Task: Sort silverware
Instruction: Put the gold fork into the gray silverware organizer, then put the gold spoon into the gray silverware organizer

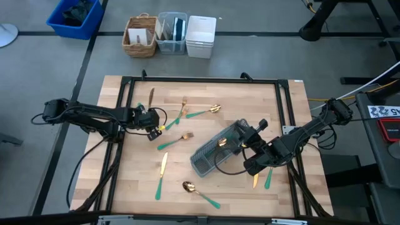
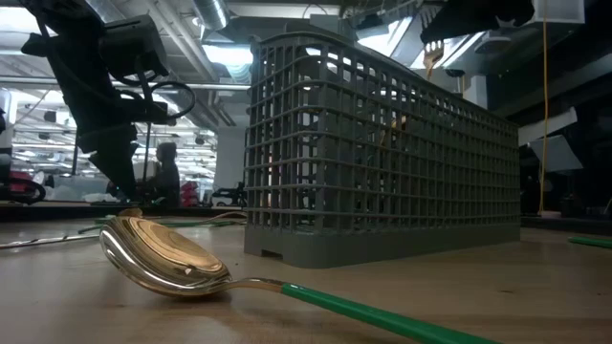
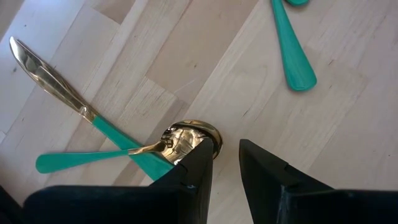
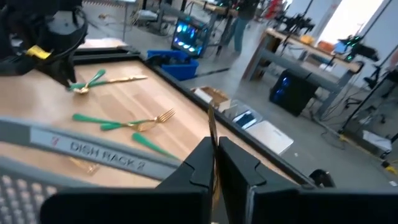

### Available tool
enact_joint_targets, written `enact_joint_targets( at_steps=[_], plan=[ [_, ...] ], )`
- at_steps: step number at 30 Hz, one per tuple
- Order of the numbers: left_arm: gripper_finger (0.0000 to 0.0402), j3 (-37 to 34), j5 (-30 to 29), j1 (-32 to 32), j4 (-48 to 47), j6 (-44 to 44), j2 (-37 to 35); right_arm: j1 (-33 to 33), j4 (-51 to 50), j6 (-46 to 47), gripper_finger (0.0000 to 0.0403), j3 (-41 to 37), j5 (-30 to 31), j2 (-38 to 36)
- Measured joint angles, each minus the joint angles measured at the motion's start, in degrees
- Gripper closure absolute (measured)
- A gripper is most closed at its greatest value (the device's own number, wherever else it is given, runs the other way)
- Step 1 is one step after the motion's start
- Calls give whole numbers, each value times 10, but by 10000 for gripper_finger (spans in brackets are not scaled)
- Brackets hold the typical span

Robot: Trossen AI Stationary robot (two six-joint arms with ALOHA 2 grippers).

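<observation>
Wooden table (image 1: 125,187), gold-headed teal-handled silverware (image 1: 199,193) scattered — left hand (image 3: 225,163) parted, right hand (image 4: 214,163) pinching fork (image 4: 212,134).

I see gold heads and teal-green handles on the silverware (image 1: 201,194), a grey gridded caddy (image 1: 218,148), and a pale wood worktop (image 1: 131,178)

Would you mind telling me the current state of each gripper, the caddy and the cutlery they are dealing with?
left gripper: jaws open, low over the head of the crossed spoon.
right gripper: jaws shut on a thin utensil, above the caddy.
caddy: upright on the table, a gold piece inside.
front spoon: lying flat, untouched.
</observation>
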Motion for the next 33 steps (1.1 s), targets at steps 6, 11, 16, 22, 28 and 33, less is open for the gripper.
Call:
enact_joint_targets(
  at_steps=[6,11,16,22,28,33],
  plan=[
    [329,0,0,0,0,4,0,0,-1,-1,377,0,-40,0],
    [329,0,0,0,-2,15,0,0,0,-14,377,1,-75,0],
    [329,0,5,0,-2,18,0,-2,0,-16,352,1,-100,0],
    [329,0,6,1,-6,3,0,-16,0,-16,287,1,-114,0],
    [329,0,6,1,-5,-5,0,-15,-5,-46,263,21,-123,-1],
    [329,0,9,0,-5,5,0,-15,-4,-137,266,75,-163,-1]
  ],
)
